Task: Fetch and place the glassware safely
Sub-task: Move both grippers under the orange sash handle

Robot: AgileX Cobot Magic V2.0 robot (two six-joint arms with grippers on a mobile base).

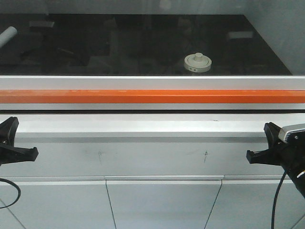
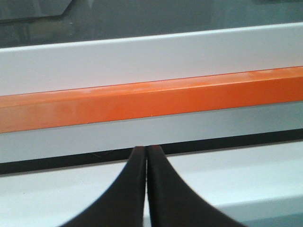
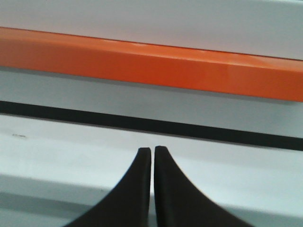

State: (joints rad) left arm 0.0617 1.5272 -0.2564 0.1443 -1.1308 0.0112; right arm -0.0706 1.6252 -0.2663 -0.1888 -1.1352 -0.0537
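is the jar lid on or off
On. The cream lid sits level atop the jar, knob up.

Of the jar (image 1: 198, 63), only the lid reads clearly. The glass body beneath is lost against the dark surface, and the marks on its rim are too small to make out. At ten o'clock a white tube (image 1: 6, 35) is cut by the left edge. The left gripper (image 1: 19, 145) at eight o'clock and the right gripper (image 1: 264, 148) at four o'clock run off the sides.

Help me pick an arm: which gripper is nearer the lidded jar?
Right. The right gripper is in front, slightly right of the jar; the left gripper is far to its left.
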